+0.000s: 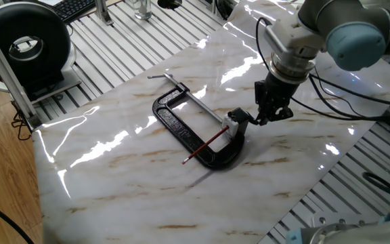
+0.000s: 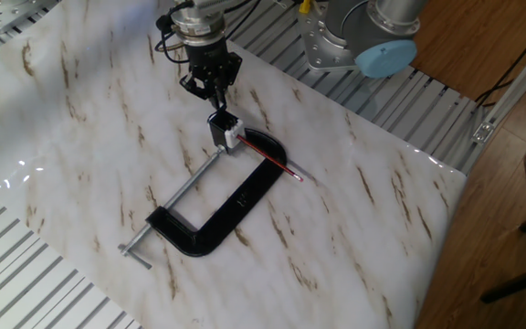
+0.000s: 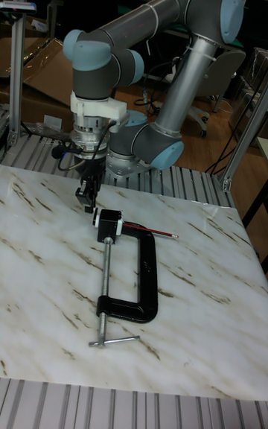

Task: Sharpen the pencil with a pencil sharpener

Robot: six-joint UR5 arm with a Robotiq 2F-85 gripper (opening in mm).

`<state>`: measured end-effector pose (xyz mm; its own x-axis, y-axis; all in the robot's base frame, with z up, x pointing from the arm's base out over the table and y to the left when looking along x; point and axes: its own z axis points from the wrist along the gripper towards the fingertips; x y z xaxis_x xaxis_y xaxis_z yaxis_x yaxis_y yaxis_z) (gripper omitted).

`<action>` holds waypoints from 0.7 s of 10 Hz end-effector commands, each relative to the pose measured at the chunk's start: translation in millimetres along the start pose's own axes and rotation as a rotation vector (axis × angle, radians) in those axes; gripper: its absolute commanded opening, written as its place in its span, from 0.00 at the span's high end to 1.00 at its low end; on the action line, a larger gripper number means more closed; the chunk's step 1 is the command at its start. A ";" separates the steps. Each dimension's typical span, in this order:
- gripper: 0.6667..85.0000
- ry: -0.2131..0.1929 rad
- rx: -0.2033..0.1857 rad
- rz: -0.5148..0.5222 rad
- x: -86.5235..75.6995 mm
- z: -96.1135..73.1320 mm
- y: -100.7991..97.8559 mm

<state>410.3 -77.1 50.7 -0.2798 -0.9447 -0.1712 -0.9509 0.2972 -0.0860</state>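
Observation:
The red pencil (image 1: 207, 147) lies slanted across the black C-clamp (image 1: 175, 125), its upper end stuck into the small whitish pencil sharpener (image 1: 234, 126) held at the clamp's jaw. In the other fixed view the pencil (image 2: 270, 158) runs right from the sharpener (image 2: 234, 136). The tall fixed view shows the pencil (image 3: 152, 231) beside the clamp's block. My gripper (image 1: 268, 116) hovers just right of the clamp's jaw end, close to the sharpener. Its fingers are closed and hold nothing. It also shows low over the table just behind the clamp (image 2: 210, 90), (image 3: 88, 194).
The clamp's silver threaded rod (image 2: 179, 196) ends in a crossbar handle (image 2: 133, 255). A black round device (image 1: 26, 47) stands off the marble sheet at the far left. Cables (image 1: 357, 102) trail from the arm on the right. Slatted metal surrounds the marble sheet (image 1: 147, 196).

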 end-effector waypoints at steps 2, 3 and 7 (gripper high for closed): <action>1.00 -0.010 -0.003 0.019 -5.5 -10.2 3.7; 1.00 -0.002 -0.005 0.020 -1.5 -13.8 3.3; 1.00 0.030 -0.026 -0.007 8.0 -36.6 -6.8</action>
<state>405.5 -84.7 71.5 -0.2835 -0.9464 -0.1548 -0.9531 0.2959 -0.0636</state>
